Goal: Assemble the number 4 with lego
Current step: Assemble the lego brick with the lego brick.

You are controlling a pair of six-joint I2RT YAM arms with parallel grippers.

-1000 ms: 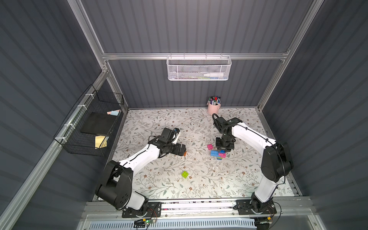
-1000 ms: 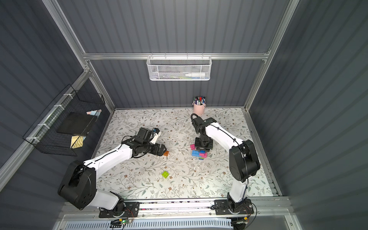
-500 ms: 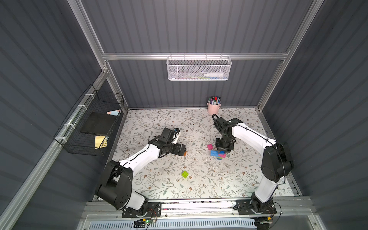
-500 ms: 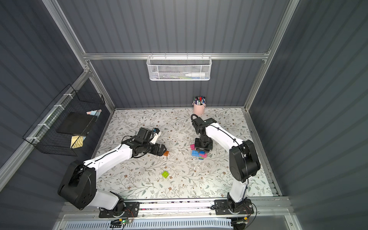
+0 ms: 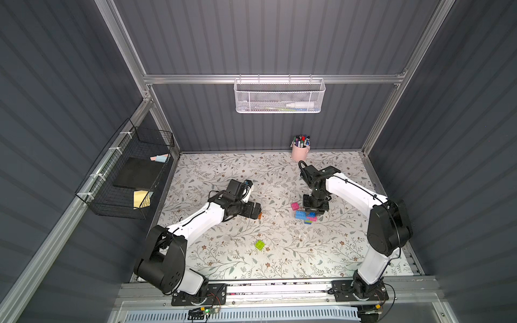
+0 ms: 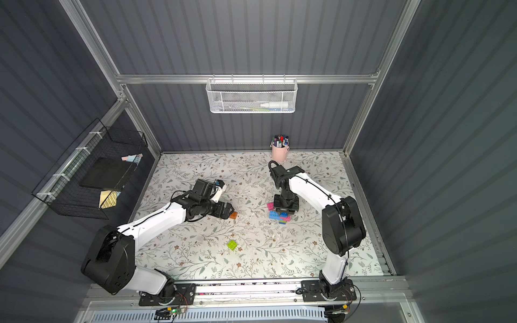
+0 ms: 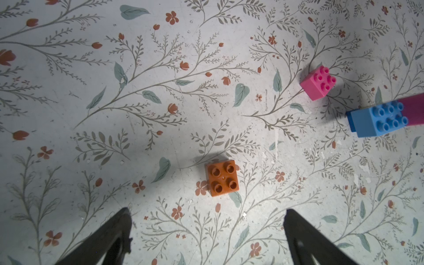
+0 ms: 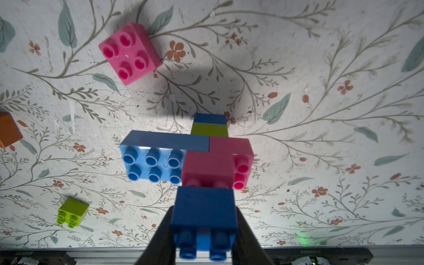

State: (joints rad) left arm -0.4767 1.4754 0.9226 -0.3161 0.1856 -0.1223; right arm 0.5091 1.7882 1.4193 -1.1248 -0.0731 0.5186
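Observation:
My right gripper (image 8: pixel 204 229) is shut on a dark blue square brick (image 8: pixel 204 208). That brick sits against the studs of a pink brick in the partly built number 4 (image 8: pixel 160 158), a light-blue bar joined to pink, lime green and blue bricks. In both top views the figure (image 5: pixel 305 216) (image 6: pixel 279 216) lies under this gripper. My left gripper (image 7: pixel 206 211) is open, hovering just short of a loose orange brick (image 7: pixel 222 177) (image 5: pixel 260 215). A loose pink brick (image 8: pixel 130 53) (image 5: pixel 295 206) lies beside the figure. A loose lime green brick (image 5: pixel 260 245) (image 8: pixel 73 212) lies nearer the front.
A pink cup of marker pens (image 5: pixel 300 148) stands at the back wall. A white mesh basket (image 5: pixel 278 96) hangs above it, and a black wire basket (image 5: pixel 126 179) hangs on the left wall. A metal rail (image 5: pixel 279 288) runs along the front edge.

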